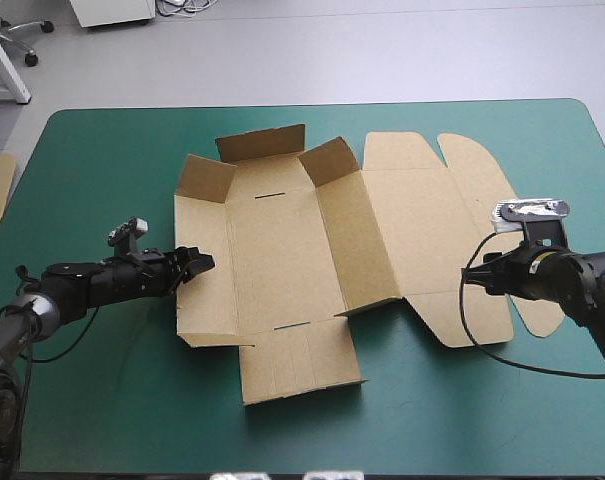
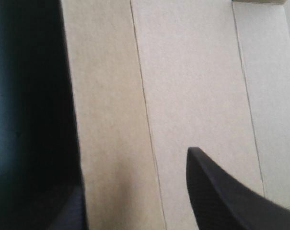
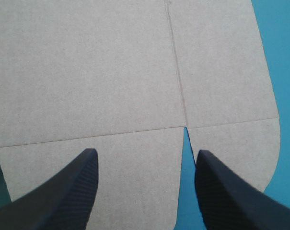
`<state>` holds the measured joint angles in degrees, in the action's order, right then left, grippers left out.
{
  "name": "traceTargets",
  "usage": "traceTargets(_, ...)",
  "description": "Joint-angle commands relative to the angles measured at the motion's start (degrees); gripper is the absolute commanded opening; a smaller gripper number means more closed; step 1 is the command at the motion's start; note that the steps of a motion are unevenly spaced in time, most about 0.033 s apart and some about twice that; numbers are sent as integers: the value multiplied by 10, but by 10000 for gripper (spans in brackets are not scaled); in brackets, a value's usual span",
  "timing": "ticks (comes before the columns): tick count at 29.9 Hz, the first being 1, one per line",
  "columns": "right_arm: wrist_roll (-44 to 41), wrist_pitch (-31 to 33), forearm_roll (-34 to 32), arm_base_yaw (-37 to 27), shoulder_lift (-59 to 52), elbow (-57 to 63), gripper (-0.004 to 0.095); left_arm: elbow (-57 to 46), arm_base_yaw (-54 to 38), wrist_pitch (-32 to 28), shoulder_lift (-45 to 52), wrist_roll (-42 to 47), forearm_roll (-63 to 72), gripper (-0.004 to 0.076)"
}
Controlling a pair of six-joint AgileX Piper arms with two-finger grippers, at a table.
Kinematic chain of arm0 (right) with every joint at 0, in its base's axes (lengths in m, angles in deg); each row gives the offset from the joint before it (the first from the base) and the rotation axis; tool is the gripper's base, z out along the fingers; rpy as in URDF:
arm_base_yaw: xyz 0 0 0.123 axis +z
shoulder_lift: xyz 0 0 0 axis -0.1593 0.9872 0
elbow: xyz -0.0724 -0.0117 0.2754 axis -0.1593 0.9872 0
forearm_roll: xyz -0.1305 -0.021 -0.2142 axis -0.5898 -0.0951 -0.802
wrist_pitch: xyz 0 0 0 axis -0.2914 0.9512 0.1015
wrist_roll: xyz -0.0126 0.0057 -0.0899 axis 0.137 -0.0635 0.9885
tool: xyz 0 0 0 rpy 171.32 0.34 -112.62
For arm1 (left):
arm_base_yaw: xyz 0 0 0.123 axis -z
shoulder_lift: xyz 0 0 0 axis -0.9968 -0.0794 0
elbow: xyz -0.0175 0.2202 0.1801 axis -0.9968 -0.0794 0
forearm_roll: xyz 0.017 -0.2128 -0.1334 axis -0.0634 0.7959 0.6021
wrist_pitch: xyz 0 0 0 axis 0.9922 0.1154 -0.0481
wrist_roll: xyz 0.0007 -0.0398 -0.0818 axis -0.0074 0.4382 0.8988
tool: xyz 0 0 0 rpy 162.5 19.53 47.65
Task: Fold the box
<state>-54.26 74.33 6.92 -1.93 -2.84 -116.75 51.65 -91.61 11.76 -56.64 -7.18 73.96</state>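
The left fingers (image 2: 231, 201) stand apart at the left wall panel of the box (image 1: 312, 240). One is over the brown board and the other sits dark beside its outer edge, so they grip nothing. The box lies in the middle of the bench (image 1: 132, 400), partly formed: the far flaps and left wall are lifted, while the near flap and the lid lie flat toward the bench's right edge. The right fingers (image 3: 73, 191) are wide too, over the lid's end flaps, holding nothing. With neither end pinned, raising the left wall may shove the whole sheet across the bench. The untucked flaps could spring back flat.
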Motion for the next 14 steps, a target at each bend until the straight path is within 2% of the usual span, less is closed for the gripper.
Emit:
traceTargets(1,4,-23,-10,-5,-10,-19,562,16,3,11,9,4,10,362)
traceTargets(4,4,-25,-10,-5,-10,-19,562,19,9,10,-3,12,-5,340)
traceTargets(7,4,-25,-10,-5,-10,-19,562,26,22,-1,-9,15,-7,283)
traceTargets(9,4,-25,-10,-5,-10,-19,562,30,34,-33,-9,17,-7,214)
traceTargets(13,4,-23,-10,-5,-10,-19,562,41,55,-75,-9,16,-8,-15)
traceTargets(14,4,-23,-10,-5,-10,-19,562,45,56,-76,-9,10,-9,-13)
